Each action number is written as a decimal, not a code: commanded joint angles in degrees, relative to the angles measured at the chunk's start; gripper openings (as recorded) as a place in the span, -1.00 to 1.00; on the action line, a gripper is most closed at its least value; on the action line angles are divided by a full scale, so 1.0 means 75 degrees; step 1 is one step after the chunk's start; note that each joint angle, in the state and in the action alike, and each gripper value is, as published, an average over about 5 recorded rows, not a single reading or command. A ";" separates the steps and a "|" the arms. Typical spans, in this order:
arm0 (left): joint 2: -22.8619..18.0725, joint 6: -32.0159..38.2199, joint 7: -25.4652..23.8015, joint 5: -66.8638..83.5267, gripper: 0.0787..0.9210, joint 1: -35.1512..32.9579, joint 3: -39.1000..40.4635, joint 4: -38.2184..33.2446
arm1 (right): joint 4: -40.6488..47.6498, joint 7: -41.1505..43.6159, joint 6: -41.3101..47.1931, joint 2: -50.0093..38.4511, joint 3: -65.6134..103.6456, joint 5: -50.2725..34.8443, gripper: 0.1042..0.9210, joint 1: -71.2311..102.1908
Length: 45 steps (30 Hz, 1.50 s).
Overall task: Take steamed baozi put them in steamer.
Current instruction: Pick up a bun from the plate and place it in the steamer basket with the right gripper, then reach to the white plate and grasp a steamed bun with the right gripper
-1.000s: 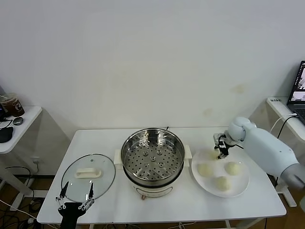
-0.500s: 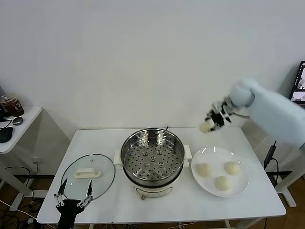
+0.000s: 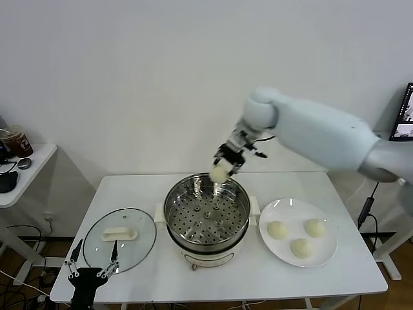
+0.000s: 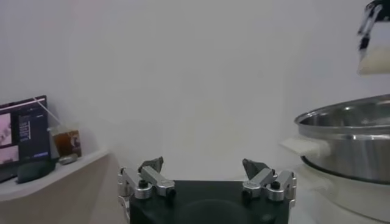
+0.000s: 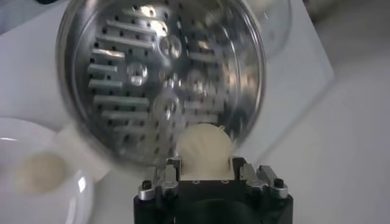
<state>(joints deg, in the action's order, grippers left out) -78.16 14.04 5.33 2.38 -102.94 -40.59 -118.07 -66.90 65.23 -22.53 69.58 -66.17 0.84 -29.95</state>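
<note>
My right gripper point(image 3: 222, 169) is shut on one cream-white baozi point(image 3: 221, 172), holding it in the air above the far rim of the steamer point(image 3: 206, 213). In the right wrist view the baozi point(image 5: 203, 146) sits between the jaws with the steamer's perforated tray point(image 5: 152, 79) below; the tray holds nothing. Three more baozi point(image 3: 278, 230) point(image 3: 315, 227) point(image 3: 301, 248) lie on the white plate point(image 3: 326, 257) to the steamer's right. My left gripper point(image 3: 91, 261) hangs open at the table's front left corner, near the glass lid; its own view shows the left gripper point(image 4: 203, 168) with nothing between the fingers.
A round glass lid point(image 3: 120, 238) with a white handle lies on the table left of the steamer. A side table point(image 3: 19, 177) with a cup and mouse stands far left. A laptop point(image 3: 405, 123) sits at the right edge.
My right gripper lifted one baozi off the plate and carried it left to above the steamer's far rim. The plate went from holding a fourth bun to three. The left gripper barely moved.
</note>
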 commanded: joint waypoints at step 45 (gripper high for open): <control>0.0117 -0.1283 0.0341 0.0281 0.77 0.0068 0.0003 -0.0447 | -0.3636 0.0202 0.6127 -0.2685 -0.1650 -0.2614 0.76 -0.2524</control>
<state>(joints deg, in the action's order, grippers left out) -77.48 10.54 6.82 3.72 -102.55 -40.84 -119.77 -80.19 64.07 -1.67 59.94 -74.13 -7.29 -39.56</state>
